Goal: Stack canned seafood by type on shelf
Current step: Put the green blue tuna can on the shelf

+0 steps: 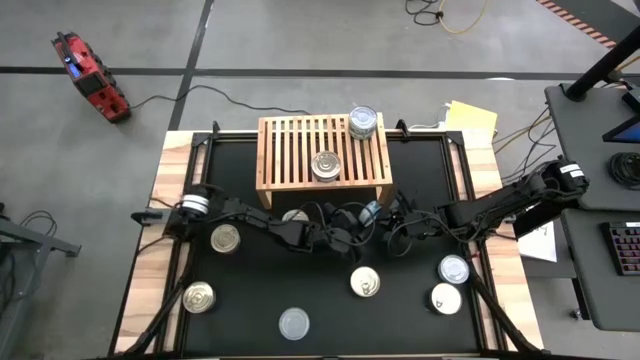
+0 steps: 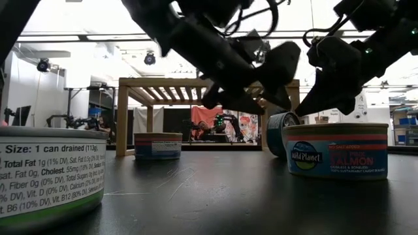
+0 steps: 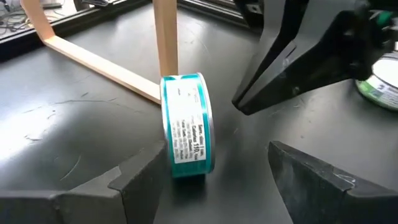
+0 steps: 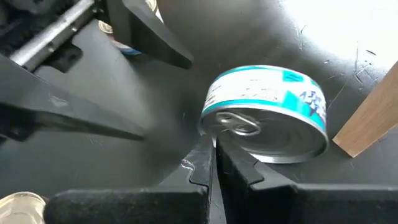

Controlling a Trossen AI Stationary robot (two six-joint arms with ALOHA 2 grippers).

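Note:
A teal-labelled can (image 3: pixel 186 124) stands on its rim on the black mat, against the shelf's (image 1: pixel 323 150) near right leg (image 3: pixel 165 37). Its pull-tab lid (image 4: pixel 249 127) faces my right gripper (image 4: pixel 214 149), which is shut. That gripper's tip (image 3: pixel 239 106) hangs a small gap short of the lid. My left gripper (image 3: pixel 217 180) is open and low over the mat. Its fingers (image 3: pixel 140 180) reach either side of the can, one of them close beside it, and no touch shows. On the shelf top are a stack of cans (image 1: pixel 363 122) and a single can (image 1: pixel 326 165).
Loose cans lie flat on the mat: two at the left (image 1: pixel 226 238) (image 1: pixel 199 296), one at the near edge (image 1: pixel 294 322), one in the middle (image 1: pixel 365 282), two at the right (image 1: pixel 454 268) (image 1: pixel 446 298). Another can (image 1: pixel 295 215) is half hidden under my left arm.

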